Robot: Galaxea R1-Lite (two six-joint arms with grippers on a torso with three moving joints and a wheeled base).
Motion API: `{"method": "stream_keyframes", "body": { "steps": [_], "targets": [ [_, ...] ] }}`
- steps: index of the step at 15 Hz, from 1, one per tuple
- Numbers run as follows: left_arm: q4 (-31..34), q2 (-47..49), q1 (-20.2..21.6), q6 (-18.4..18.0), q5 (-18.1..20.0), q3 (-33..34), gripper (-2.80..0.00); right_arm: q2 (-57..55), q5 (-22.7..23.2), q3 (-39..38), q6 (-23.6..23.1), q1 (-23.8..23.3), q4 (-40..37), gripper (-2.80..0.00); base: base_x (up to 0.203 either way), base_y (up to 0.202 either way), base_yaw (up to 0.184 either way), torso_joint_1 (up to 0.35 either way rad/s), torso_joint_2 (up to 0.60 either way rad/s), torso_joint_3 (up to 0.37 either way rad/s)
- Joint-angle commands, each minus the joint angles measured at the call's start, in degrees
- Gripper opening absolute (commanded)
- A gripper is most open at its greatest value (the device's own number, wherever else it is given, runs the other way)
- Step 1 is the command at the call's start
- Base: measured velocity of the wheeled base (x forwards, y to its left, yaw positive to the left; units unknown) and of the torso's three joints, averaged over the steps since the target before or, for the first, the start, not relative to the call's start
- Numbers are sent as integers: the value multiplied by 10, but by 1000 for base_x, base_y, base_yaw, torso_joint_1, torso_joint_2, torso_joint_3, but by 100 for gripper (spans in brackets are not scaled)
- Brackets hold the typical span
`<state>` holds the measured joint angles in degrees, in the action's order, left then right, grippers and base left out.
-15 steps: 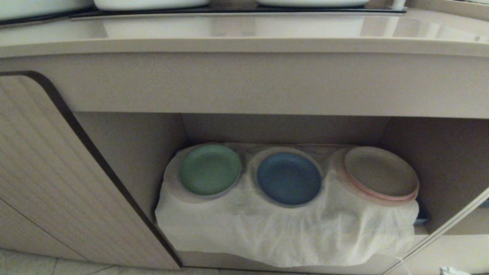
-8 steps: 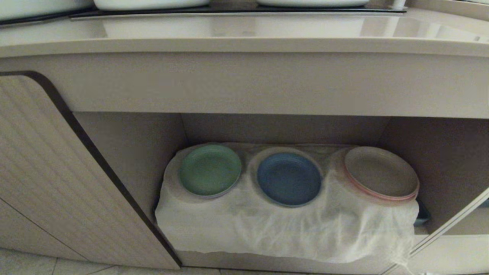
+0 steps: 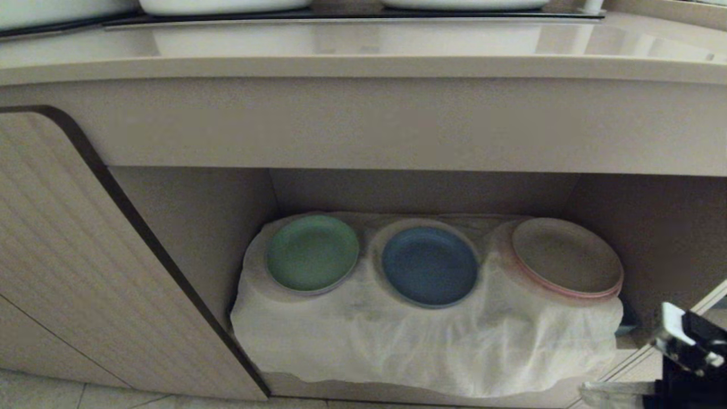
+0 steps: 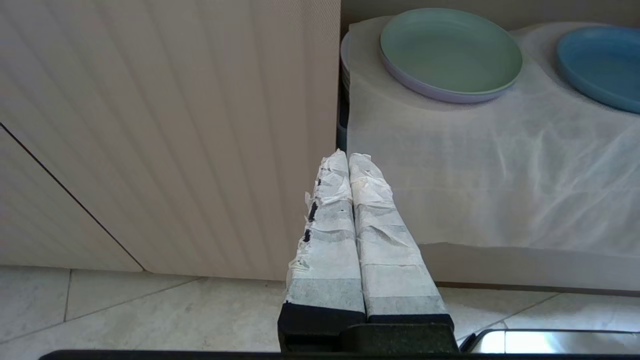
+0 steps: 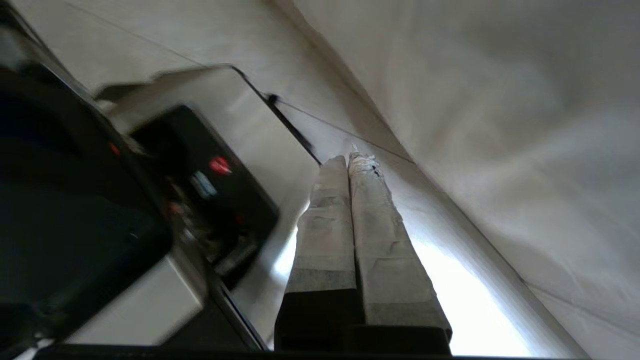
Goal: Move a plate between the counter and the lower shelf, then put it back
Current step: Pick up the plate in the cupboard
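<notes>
While the plate (image 3: 429,266) sits untouched on the cloth (image 3: 420,346) in the lower shelf (image 3: 199,227), my right arm (image 3: 690,341) has just come into the head view's corner, right gripper (image 5: 350,159) pressed together, so the pickup is only beginning.

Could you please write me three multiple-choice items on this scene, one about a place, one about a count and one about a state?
1. Where does the blue plate lie?
A. on the counter
B. on the white cloth in the lower shelf
C. on the floor

2. How many plates sit on the cloth?
A. one
B. three
C. five

3. How is the right gripper?
A. shut, empty
B. open
C. holding a plate

Answers: 1 B, it rests between the green plate and the beige plate; 2 C, five show; 3 A, its fingers meet with nothing between.
</notes>
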<state>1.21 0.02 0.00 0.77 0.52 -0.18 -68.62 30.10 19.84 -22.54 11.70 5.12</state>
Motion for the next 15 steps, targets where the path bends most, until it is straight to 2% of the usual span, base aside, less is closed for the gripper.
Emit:
{"method": "stream_keyframes", "body": {
  "steps": [1, 5, 10, 15],
  "targets": [
    [0, 0, 0, 0, 0, 0, -280, -78, 1, 45, 38, 36, 1, -280, 0, 0, 0, 0, 0, 0],
    [0, 0, 0, 0, 0, 0, -280, -145, 1, 103, 116, 49, 3, -280, 0, 0, 0, 0, 0, 0],
    [0, 0, 0, 0, 0, 0, -280, -194, -5, 119, 170, 49, 5, -280, 0, 0, 0, 0, 0, 0],
    [0, 0, 0, 0, 0, 0, -280, -260, -18, 189, 249, 50, 4, -280, 0, 0, 0, 0, 0, 0]
  ]
}}
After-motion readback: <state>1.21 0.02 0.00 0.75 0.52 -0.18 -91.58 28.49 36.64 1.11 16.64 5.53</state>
